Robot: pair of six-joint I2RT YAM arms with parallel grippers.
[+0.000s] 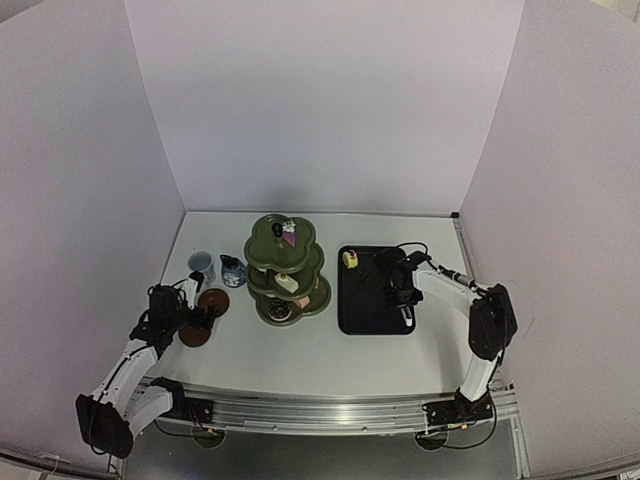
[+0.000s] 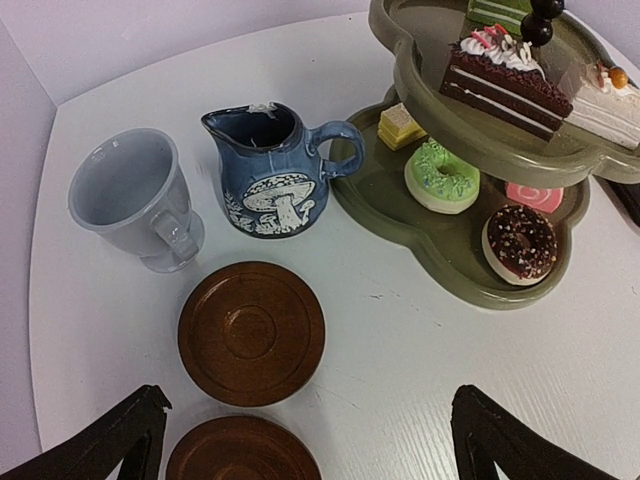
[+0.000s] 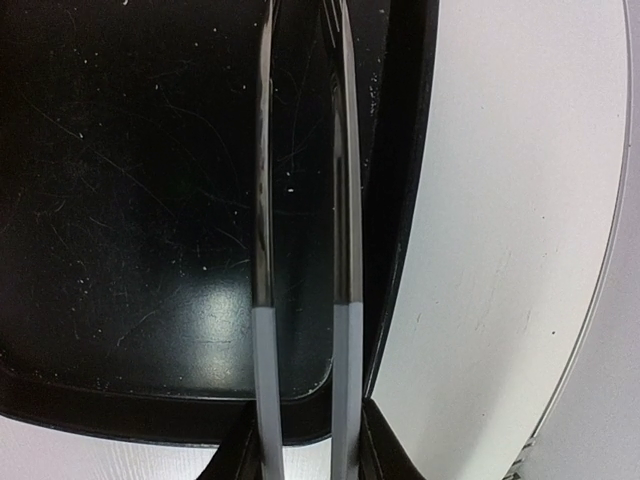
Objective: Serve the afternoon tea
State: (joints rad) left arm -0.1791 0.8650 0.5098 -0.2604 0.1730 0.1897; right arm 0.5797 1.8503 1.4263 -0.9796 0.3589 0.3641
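Inventory of the tea service at this moment, both claws mine.

Stand: dark green three-tier scalloped stand point(image 1: 258, 245), at the middle of the white table point(image 1: 300, 355). It carried small colourful pastries: a chocolate cake slice point(image 2: 500, 80), a white cream slice point(image 2: 600, 98), a green iced doughnut point(image 2: 442, 178), a chocolate sprinkled doughnut point(image 2: 520, 240) and others. I judged this part nearly done.

Remainder: one small yellow pastry point(image 1: 350, 259) lay at the far left corner of the black rectangular tray point(image 1: 345, 322), which sat between the stand and the table's right edge.

Crockery, toward the left edge: pale blue cup point(image 2: 135, 195) and small dark blue mushroom-painted jug point(image 2: 272, 170), both upright on the bare table. The two round brown saucers point(image 2: 250, 332), closer to the near edge, carried nothing. Setting cup on saucer was, I judged, not yet done.

Left claw point(image 2: 310, 450): spread wide, holding nothing, above the near saucer point(image 2: 238, 455).

Right claw point(image 3: 305, 455): over the tray's near right corner, pinching the metal tongs point(image 3: 262, 250) by their arms. Nothing showed between those arms.
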